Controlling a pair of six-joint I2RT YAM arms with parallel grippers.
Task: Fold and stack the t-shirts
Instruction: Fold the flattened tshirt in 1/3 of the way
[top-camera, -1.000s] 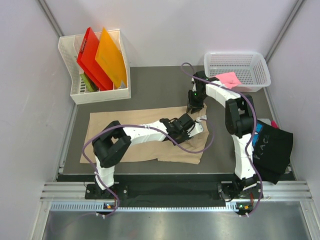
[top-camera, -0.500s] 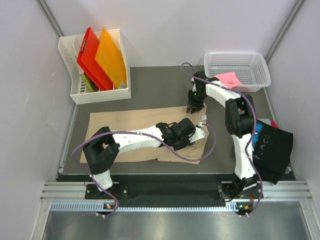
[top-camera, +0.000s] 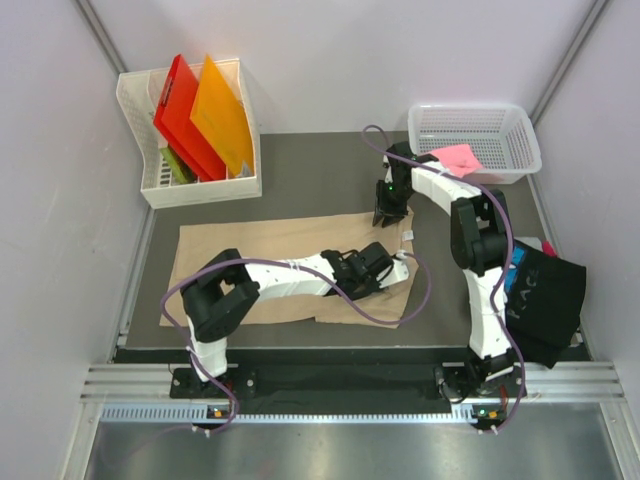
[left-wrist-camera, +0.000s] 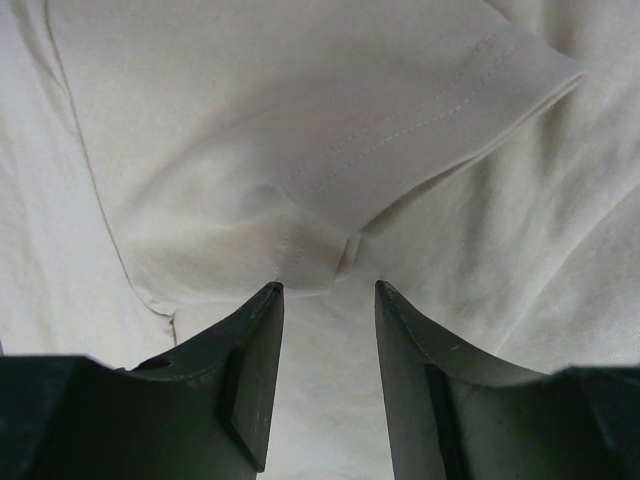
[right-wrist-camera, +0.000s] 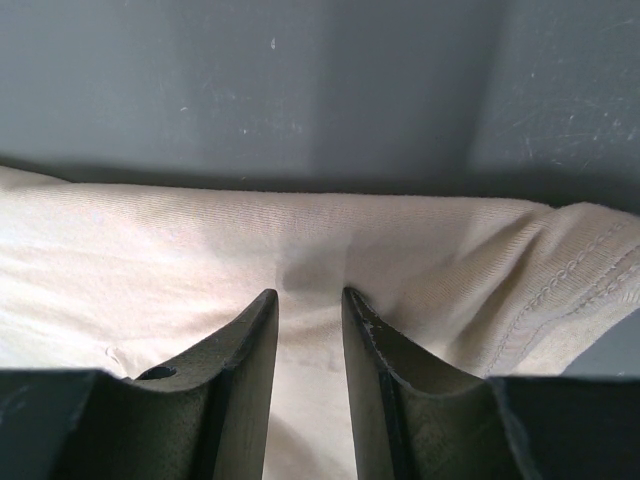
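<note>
The tan t-shirt (top-camera: 250, 240) lies spread on the dark mat, with its right part folded over. My left gripper (top-camera: 385, 268) hovers low over that folded right part. In the left wrist view the gripper (left-wrist-camera: 327, 290) is open and empty, and a folded short sleeve (left-wrist-camera: 330, 130) lies just beyond the fingertips. My right gripper (top-camera: 388, 216) stands at the shirt's far edge. In the right wrist view it (right-wrist-camera: 310, 295) is narrowly open, with its tips pressed on the tan cloth (right-wrist-camera: 150, 270). The pink t-shirt (top-camera: 455, 157) hangs on the basket rim. The black t-shirt (top-camera: 545, 295) lies at the right.
A white basket (top-camera: 480, 135) stands at the back right. A white rack (top-camera: 150, 185) with red (top-camera: 180, 115) and orange (top-camera: 222, 115) plastic sheets stands at the back left. Purple cables (top-camera: 395, 305) loop over the shirt's front right.
My left gripper has shifted a little toward the near side and right over the tan shirt, and its elbow has swung. The right arm has not moved.
</note>
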